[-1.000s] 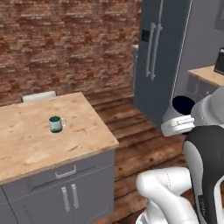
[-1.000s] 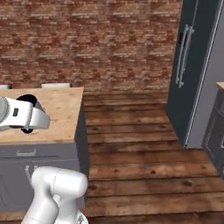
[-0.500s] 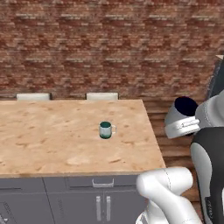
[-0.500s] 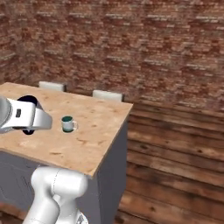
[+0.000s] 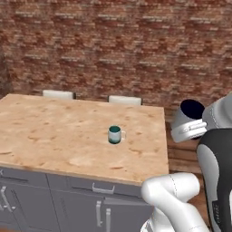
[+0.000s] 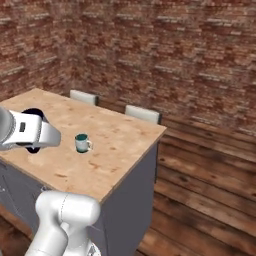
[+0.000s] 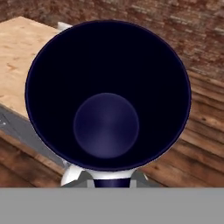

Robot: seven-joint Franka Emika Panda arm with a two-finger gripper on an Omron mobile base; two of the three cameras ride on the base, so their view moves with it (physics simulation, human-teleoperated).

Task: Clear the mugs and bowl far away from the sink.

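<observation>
You face a red-brown brick wall with a wood-plank floor running along its foot. In front of you stands an island with a pale wooden countertop over grey drawers, and two pale chair backs peek up behind its far edge.

Reading from the left in the left base view, most of the countertop is bare wood. Toward its right half sits the teal mug, upright, handle pointing right, well in from every edge. Farther right, past the countertop's right edge and above the floor, you see the navy mug carried in the air at the end of the white arm, its dark inside turned toward the camera.

In the right base view the order flips: the navy mug is at the far left, mostly hidden behind the arm's wrist, and the teal mug sits to its right on the countertop, apart from it.

In the hand view you look straight down into the navy mug; its round rim and dark bottom sit just ahead of the gripper. The jaws are well apart and clamp this mug between them. Behind the mug you see a corner of the countertop at left and floor planks at right.
</observation>
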